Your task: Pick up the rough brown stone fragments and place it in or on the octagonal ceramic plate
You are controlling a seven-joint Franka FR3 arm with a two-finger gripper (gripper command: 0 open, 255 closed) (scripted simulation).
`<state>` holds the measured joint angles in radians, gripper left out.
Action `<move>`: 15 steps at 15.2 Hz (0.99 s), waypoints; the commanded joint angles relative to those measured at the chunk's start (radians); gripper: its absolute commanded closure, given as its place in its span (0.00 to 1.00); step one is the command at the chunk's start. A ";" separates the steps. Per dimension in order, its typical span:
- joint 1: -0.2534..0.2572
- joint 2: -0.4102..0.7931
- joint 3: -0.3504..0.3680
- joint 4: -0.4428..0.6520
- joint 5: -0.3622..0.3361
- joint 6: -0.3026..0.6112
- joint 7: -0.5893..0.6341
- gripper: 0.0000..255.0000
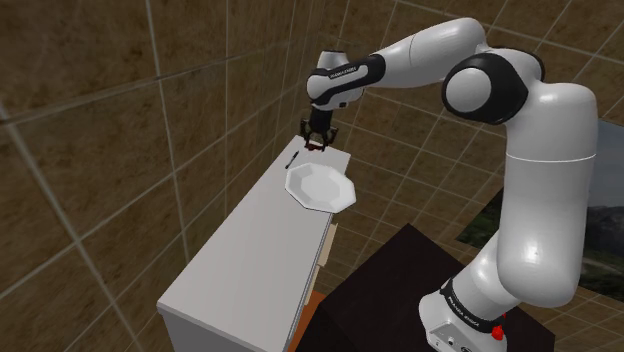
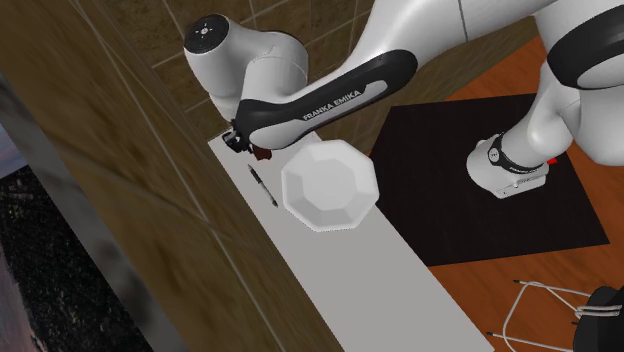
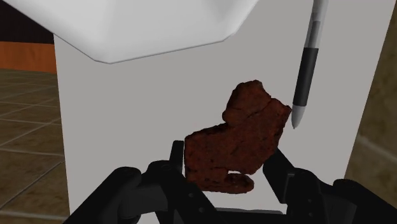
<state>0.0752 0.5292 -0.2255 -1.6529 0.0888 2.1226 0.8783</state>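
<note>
Stone fragment [image 3: 235, 143] dark reddish-brown, mottled with darker patches; octagonal plate [image 1: 320, 187] plain white; pen [image 3: 304, 70] pale grey barrel with a black grip; counter top [image 1: 250, 250] flat light grey. Gripper [image 3: 226, 164] all black; arm [image 1: 545, 150] white with dark joints, white lettering on a black band; wall [image 1: 90, 130] mottled brown, crossed by pale grid lines; floor [image 2: 490, 80] orange-brown; stand [image 2: 430, 200] black.
</note>
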 commanded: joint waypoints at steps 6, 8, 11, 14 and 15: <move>0.003 -0.044 -0.007 0.032 -0.011 -0.076 0.003 1.00; 0.003 -0.055 -0.008 0.043 -0.013 -0.098 0.004 1.00; 0.004 -0.065 -0.009 0.056 -0.016 -0.120 0.005 1.00; 0.047 -0.174 -0.008 -0.102 -0.039 -0.069 0.048 1.00; 0.061 -0.209 -0.006 -0.151 -0.047 -0.055 0.064 1.00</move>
<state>0.1216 0.3581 -0.2327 -1.7543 0.0503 2.0553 0.9261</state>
